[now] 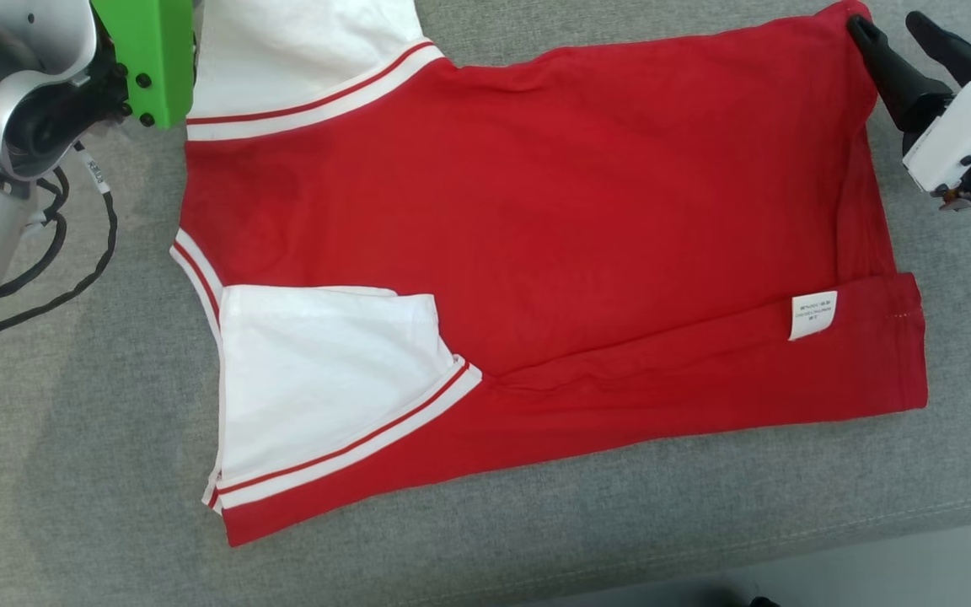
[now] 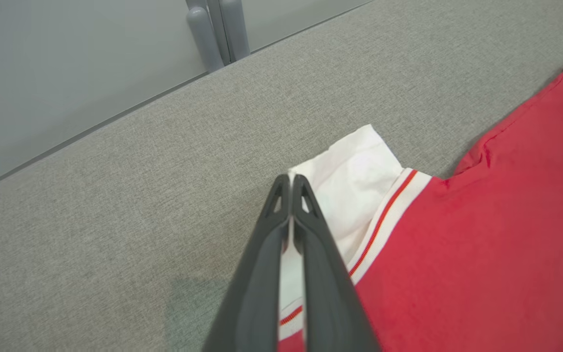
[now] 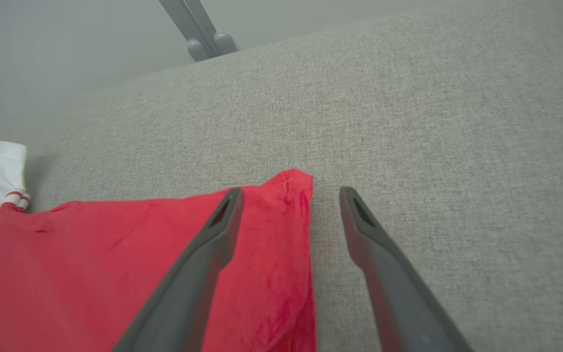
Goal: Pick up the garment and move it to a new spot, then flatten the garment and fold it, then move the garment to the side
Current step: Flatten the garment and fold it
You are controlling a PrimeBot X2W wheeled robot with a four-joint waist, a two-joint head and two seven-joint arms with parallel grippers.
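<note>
Garment: red T-shirt (image 1: 578,211), lying flat on the grey fabric surface (image 1: 72,472) between the 2 grippers.

Left gripper (image 2: 290,182): fingers pressed together, with no gap at the tips. The tips sit at the outer edge of the far white sleeve (image 2: 359,166). In the wrist view the sleeve spreads to the right of the fingers and the red body lies further right. Cannot tell whether cloth is pinched (a white sliver shows through the slit lower down the fingers).

Right gripper (image 3: 291,193): jaws wide, nothing between them gripped. It straddles the hem corner (image 3: 296,183), with 1 finger over red cloth and the other over bare grey surface. The corner is just ahead of the gap.

Head view: the near white sleeve (image 1: 317,379) is folded in over the body. The near long edge is turned over, with a white care label (image 1: 812,314) on it, robot-side of the right gripper.
</note>
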